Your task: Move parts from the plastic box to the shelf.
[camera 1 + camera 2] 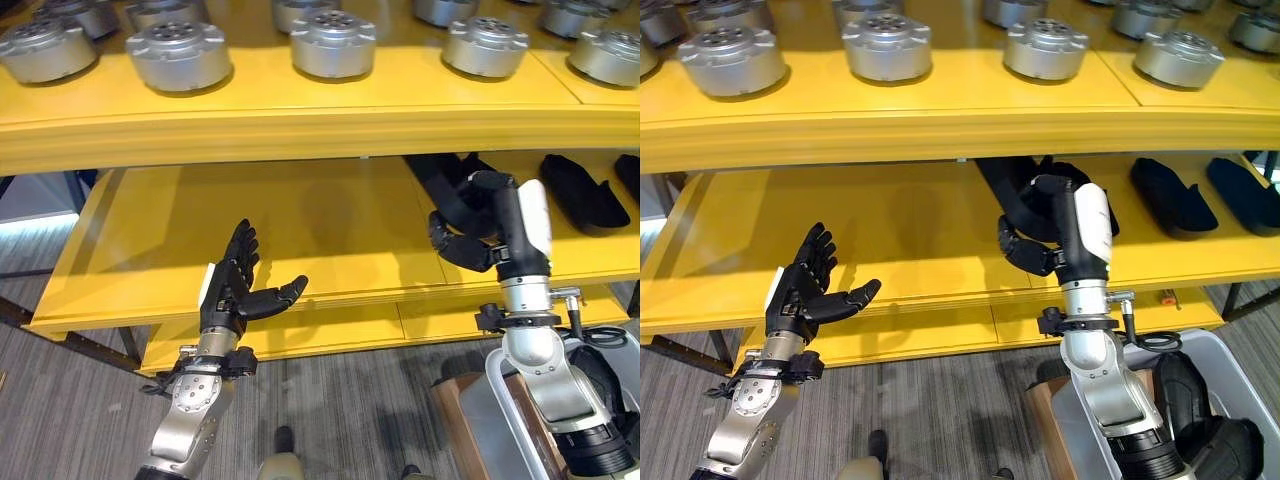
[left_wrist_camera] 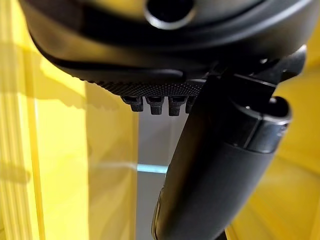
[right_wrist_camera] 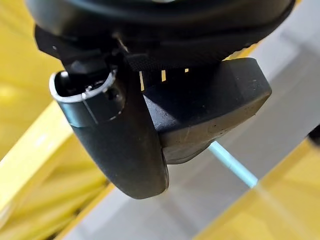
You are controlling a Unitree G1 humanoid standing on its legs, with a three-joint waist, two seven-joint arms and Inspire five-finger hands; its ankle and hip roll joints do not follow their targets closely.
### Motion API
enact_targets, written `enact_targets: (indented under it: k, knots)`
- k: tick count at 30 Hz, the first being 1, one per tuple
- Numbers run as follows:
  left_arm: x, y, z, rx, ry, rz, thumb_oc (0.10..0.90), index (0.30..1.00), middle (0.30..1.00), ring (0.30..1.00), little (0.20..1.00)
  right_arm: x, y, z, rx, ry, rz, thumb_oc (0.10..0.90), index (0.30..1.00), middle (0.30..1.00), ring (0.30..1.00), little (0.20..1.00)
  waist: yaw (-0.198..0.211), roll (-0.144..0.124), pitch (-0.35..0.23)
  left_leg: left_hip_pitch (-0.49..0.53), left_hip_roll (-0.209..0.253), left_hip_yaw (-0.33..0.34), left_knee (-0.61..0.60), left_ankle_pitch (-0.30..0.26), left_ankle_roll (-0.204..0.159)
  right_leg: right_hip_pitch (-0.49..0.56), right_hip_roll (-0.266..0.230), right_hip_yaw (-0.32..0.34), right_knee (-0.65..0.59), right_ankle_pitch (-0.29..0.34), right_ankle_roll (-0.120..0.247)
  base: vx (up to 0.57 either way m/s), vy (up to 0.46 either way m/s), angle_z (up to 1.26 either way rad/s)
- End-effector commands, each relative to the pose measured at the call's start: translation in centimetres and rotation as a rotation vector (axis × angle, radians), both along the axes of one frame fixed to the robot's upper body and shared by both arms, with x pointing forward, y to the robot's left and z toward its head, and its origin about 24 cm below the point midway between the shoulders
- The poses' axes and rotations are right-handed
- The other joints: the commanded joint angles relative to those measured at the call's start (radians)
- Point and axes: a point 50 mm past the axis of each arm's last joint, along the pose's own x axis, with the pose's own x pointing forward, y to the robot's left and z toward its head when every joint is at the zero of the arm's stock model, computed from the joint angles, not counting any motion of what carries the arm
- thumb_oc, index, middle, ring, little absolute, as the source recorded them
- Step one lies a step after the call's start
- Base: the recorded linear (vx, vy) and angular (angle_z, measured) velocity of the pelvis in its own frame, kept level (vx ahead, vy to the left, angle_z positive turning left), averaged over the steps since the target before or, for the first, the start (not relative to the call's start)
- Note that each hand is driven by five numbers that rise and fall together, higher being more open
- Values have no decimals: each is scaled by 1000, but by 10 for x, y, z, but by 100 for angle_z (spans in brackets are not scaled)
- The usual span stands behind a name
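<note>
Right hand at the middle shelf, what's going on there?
The right hand is curled round a black part, holding it over the yellow middle shelf beside other black parts. The left hand hovers open and empty at the shelf's front edge. Silver round parts line the top shelf.

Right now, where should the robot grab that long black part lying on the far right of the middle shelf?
Probably around the narrow middle of the black part, robot hand coming from the shelf's open front and above. It lies flat, long and slim, pointing front to back, with bare shelf either side for fingers.
</note>
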Motion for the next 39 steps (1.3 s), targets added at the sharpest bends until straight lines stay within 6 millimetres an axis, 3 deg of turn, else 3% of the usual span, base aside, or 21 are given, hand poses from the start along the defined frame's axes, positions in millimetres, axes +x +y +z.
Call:
enact_targets:
  k: [1,5,13,20,24,32,39]
  knots:
    - [2,5,43,28,-217,-15,900,1000,1000,1000,1000,15,7,54,-21,-234,36,400,300,300,300,300,25,-31,-115,-17,9,9,41,-60,46,17,-3,-16,37,-24,-38,36,18,37]
    - [2,6,41,29,-203,-14,900,1000,1000,1000,1000,26,8,51,-37,-193,29,400,300,300,300,300,55,-40,-113,-39,-5,-18,46,-57,46,31,-5,-48,28,-22,-38,26,-7,36]
    - [-3,10,34,6,-163,-13,900,1000,1000,1000,1000,77,17,31,-66,-4,-45,400,300,300,300,300,146,-52,-105,-86,-10,-82,58,-38,38,61,18,-120,4,-28,-48,10,-41,29]
    - [-3,10,37,7,-169,-30,900,1000,1000,1000,1000,107,6,42,-91,37,-153,400,300,300,300,300,172,-40,-76,-115,-3,-100,93,-38,31,51,31,-129,25,-45,-59,-26,-30,7]
    - [-1,7,40,5,-180,-56,900,1000,1000,1000,1000,120,-6,50,-103,58,-233,400,300,300,300,300,178,-17,-42,-148,5,-113,138,-49,29,15,35,-125,82,-68,-69,-74,-16,3]
    - [6,4,53,9,-241,-56,900,1000,1000,1000,1000,134,-24,76,-105,42,-347,400,300,300,300,300,157,42,39,-247,42,-115,322,-117,34,-169,18,-51,337,-151,-85,-127,27,-6]
    - [6,0,54,-1,-250,-59,900,1000,1000,1000,1000,140,-54,70,-80,126,-499,400,300,300,300,300,143,61,56,-318,45,-127,470,-191,50,-278,2,-2,512,-215,-96,-67,33,-14]
